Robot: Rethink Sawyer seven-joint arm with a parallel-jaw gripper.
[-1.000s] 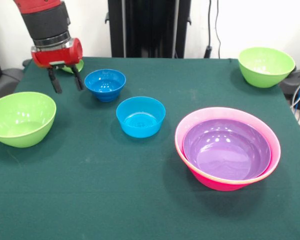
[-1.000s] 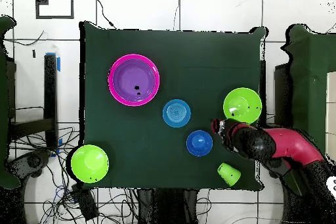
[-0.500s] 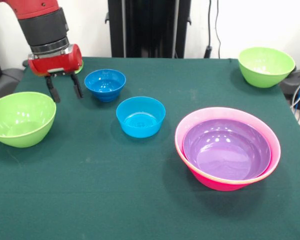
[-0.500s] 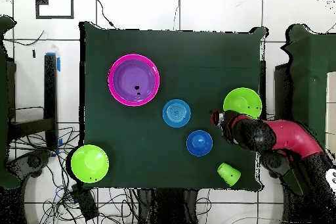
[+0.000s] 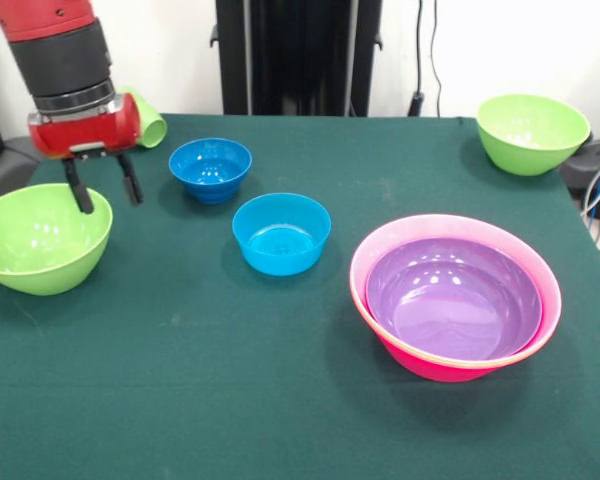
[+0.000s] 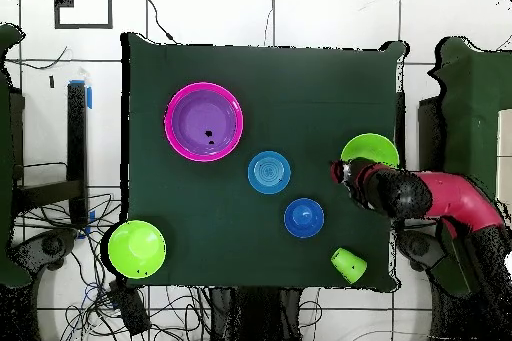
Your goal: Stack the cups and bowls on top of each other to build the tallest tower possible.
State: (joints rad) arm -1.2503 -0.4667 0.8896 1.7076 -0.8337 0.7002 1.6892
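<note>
My gripper [image 5: 104,189] spread wide, empty — above the green bowl [image 5: 42,237], on dark green tablecloth [image 5: 230,380], white tiled floor [image 6: 300,12] around it.

The arm [image 5: 62,45] is a thick round limb with a glossy red upper shell, then a matt black cylindrical section ringed at its lower end by a thin silver band. Below the band sits a bright red wrist block [image 5: 84,127] with rounded corners and a dark underside. From it project the gripper [image 5: 104,186] and its two slim black fingers [image 5: 80,190], straight and narrow with blunt tips. In the overhead view the arm [image 6: 440,197] shows the same red shell meeting a black segment.
</note>
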